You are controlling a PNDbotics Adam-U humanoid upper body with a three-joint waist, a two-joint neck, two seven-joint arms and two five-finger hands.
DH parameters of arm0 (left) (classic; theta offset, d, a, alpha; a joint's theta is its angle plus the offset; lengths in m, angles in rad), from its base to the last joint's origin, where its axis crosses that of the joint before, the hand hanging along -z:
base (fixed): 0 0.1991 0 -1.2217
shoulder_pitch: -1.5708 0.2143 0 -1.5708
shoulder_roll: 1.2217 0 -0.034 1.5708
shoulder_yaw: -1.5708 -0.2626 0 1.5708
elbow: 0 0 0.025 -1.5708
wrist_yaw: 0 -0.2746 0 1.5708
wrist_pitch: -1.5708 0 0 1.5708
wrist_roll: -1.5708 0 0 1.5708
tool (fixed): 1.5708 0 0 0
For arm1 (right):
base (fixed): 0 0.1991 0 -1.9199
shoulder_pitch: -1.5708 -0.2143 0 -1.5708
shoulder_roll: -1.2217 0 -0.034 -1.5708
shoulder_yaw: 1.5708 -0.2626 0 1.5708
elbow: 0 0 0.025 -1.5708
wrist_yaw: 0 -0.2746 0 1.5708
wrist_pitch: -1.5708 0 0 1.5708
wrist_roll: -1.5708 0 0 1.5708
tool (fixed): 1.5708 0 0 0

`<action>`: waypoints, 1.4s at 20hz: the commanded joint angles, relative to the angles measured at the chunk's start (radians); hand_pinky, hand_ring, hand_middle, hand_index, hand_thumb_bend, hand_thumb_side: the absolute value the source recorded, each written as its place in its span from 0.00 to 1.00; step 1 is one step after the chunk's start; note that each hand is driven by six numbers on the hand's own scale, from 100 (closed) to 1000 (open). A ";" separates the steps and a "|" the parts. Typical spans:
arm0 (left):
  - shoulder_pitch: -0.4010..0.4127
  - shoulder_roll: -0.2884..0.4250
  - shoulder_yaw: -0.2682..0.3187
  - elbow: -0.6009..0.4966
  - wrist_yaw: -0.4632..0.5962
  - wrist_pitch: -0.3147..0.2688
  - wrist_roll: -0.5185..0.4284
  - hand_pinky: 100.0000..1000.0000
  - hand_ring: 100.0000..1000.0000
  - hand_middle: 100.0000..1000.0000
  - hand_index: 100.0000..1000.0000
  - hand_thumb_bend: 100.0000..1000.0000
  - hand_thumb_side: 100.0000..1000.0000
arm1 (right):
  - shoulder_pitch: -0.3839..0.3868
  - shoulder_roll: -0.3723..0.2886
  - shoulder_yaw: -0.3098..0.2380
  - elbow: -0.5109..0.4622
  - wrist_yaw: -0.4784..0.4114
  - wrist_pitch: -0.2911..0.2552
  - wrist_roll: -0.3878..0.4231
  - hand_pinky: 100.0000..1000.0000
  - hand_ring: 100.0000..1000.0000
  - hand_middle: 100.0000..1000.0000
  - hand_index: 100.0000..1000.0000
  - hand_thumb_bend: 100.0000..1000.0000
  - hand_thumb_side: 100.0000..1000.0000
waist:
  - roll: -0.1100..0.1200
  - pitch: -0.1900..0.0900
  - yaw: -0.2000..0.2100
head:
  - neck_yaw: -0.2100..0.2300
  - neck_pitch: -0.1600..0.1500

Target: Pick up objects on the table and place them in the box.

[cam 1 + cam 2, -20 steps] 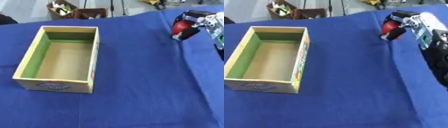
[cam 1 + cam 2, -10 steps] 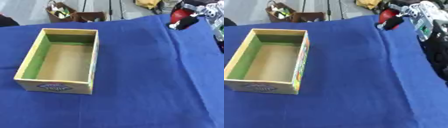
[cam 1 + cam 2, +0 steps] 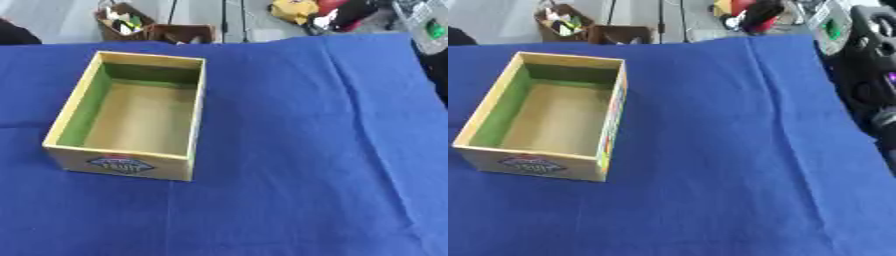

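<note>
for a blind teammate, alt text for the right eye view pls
An open, empty wooden box sits at the left of a blue cloth. The robot's right hand is raised beyond the far edge, top right, holding something red.

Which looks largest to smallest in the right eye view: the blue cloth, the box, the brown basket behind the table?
1. blue cloth
2. box
3. brown basket, which looks smallest, but it stands farther from the camera, so its real size against the box is unsure.

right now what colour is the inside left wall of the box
Green, clearest in the left eye view: the box.
</note>
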 commanded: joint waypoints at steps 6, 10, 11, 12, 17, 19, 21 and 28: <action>-0.034 0.017 -0.019 -0.023 0.003 0.003 -0.010 0.13 0.27 0.31 0.65 0.00 0.71 | -0.086 0.169 0.048 -0.082 0.011 0.063 0.039 0.25 0.46 0.54 0.30 0.00 0.40 | -0.016 -0.033 0.046 | -0.046 0.015; -0.046 0.015 -0.024 -0.023 0.008 0.000 -0.015 0.13 0.27 0.31 0.65 0.00 0.71 | -0.092 0.257 0.049 -0.068 0.044 0.099 0.023 0.25 0.45 0.53 0.29 0.00 0.39 | -0.022 -0.033 0.074 | -0.069 0.013; -0.049 0.014 -0.025 -0.023 0.010 -0.001 -0.017 0.13 0.27 0.31 0.65 0.00 0.71 | -0.092 0.280 0.050 -0.067 0.054 0.109 0.017 0.25 0.45 0.53 0.29 0.00 0.39 | -0.023 -0.032 0.080 | -0.075 0.014; -0.051 0.015 -0.026 -0.023 0.011 -0.002 -0.018 0.13 0.27 0.31 0.65 0.00 0.71 | -0.091 0.302 0.053 -0.066 0.065 0.119 0.011 0.25 0.45 0.53 0.28 0.00 0.39 | -0.024 -0.032 0.086 | -0.081 0.014; -0.062 0.013 -0.032 -0.023 0.017 -0.006 -0.027 0.13 0.28 0.31 0.65 0.00 0.71 | -0.080 0.398 0.064 -0.053 0.126 0.156 -0.021 0.25 0.45 0.52 0.28 0.00 0.38 | -0.028 -0.028 0.111 | -0.104 0.007; -0.066 0.011 -0.034 -0.023 0.020 -0.008 -0.032 0.13 0.28 0.31 0.65 0.00 0.71 | -0.071 0.436 0.061 -0.036 0.160 0.170 -0.036 0.25 0.44 0.52 0.27 0.00 0.37 | -0.029 -0.027 0.122 | -0.115 0.001; -0.070 0.010 -0.036 -0.023 0.023 -0.011 -0.036 0.13 0.28 0.31 0.65 0.00 0.71 | -0.060 0.469 0.057 -0.017 0.190 0.183 -0.052 0.25 0.44 0.52 0.27 0.00 0.37 | -0.029 -0.025 0.131 | -0.122 -0.003; -0.088 0.007 -0.039 -0.023 0.035 -0.030 -0.051 0.13 0.28 0.31 0.65 0.00 0.70 | -0.007 0.544 0.055 0.034 0.257 0.202 -0.120 0.24 0.44 0.51 0.26 0.00 0.36 | -0.028 -0.013 0.155 | -0.132 -0.003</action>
